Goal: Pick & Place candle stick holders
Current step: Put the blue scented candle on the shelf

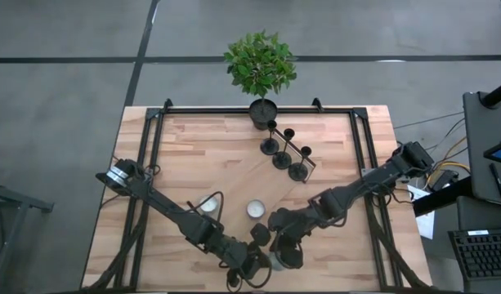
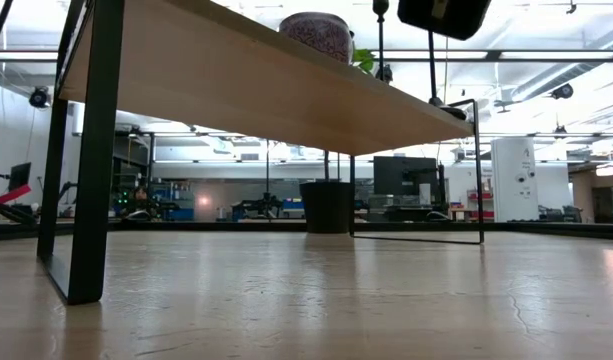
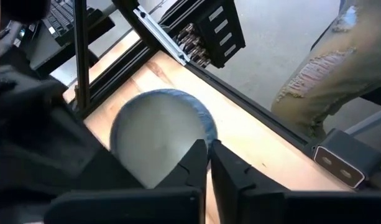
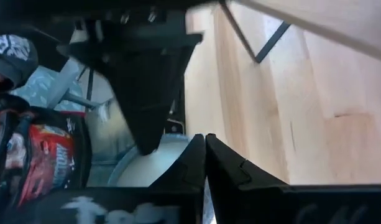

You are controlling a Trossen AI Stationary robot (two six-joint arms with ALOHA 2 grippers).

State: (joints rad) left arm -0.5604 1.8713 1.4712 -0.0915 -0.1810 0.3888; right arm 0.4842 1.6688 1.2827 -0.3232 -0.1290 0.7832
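**Holders untouched near the far edge**

Three candle stick holders [image 1: 284,153] standing in a diagonal row by the potted plant [image 1: 261,69] — none lifted yet. Left gripper [image 1: 252,268] pinched shut on the rim of a pale round object [image 3: 159,134] at the table's [image 1: 193,155] near edge; right gripper [image 1: 287,249] likewise clenched on its rim. Next: reach far, open wide. Pale object's identity unclear — fingertips overlapped from above.

A robotics lab is indicated: more robot arms [image 2: 16,190], monitors [image 2: 401,178] and workbenches are seen behind.
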